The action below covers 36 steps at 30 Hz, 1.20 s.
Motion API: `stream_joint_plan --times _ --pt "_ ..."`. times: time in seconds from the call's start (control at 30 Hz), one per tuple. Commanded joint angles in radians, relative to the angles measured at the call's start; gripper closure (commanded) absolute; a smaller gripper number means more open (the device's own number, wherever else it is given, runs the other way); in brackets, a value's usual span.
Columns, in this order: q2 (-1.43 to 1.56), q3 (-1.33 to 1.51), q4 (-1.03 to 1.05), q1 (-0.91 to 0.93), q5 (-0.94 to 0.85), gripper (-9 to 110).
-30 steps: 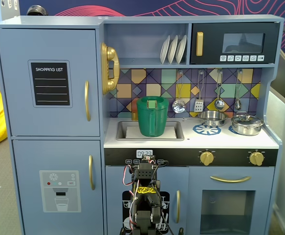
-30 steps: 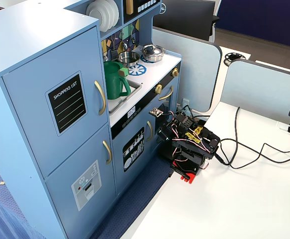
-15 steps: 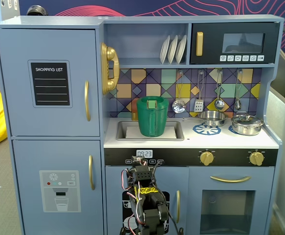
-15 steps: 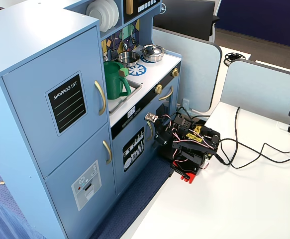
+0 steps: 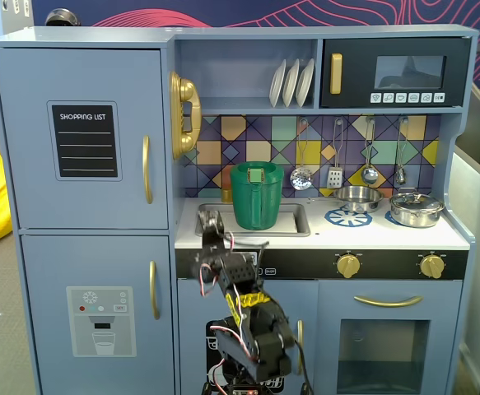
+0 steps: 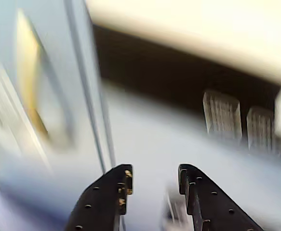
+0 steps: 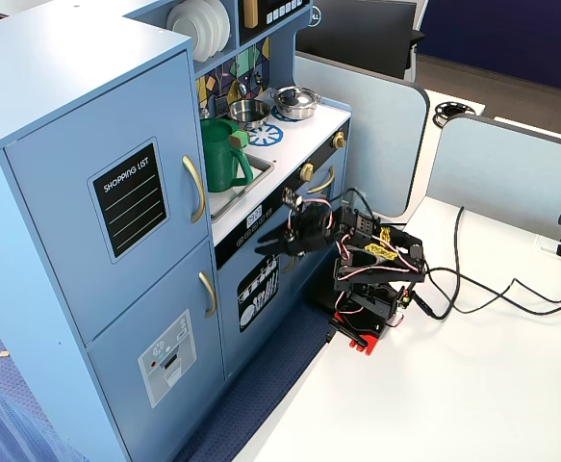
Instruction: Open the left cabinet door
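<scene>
The gripper (image 6: 152, 180) (image 7: 278, 241) has its jaws a narrow way apart and holds nothing; in a fixed view it hangs in front of the black panel (image 7: 251, 223) under the counter, and the blurred wrist view shows a gold handle (image 6: 29, 82) up to its left. The arm (image 7: 371, 265) stands on the white table (image 7: 472, 385) before the toy kitchen. The left door (image 5: 81, 136) (image 7: 116, 202), with its chalkboard (image 5: 85, 141) and curved handle (image 5: 146, 169) (image 7: 194, 189), is shut, above and to the left of the gripper in both fixed views.
</scene>
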Motion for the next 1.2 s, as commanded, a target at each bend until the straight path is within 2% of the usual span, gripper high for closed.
stream_joint_plan --times 0.0,0.37,0.63,0.87,1.17 --pt "-0.11 -0.236 -0.081 -0.046 0.014 96" --pt "-0.391 -0.546 -0.37 -0.152 -0.109 94" --pt "-0.541 -0.673 -0.512 -0.219 -0.114 90" --pt "-0.626 -0.75 -0.589 -0.265 -0.123 87" --pt "-0.672 -0.77 -0.65 -0.362 -0.153 90"
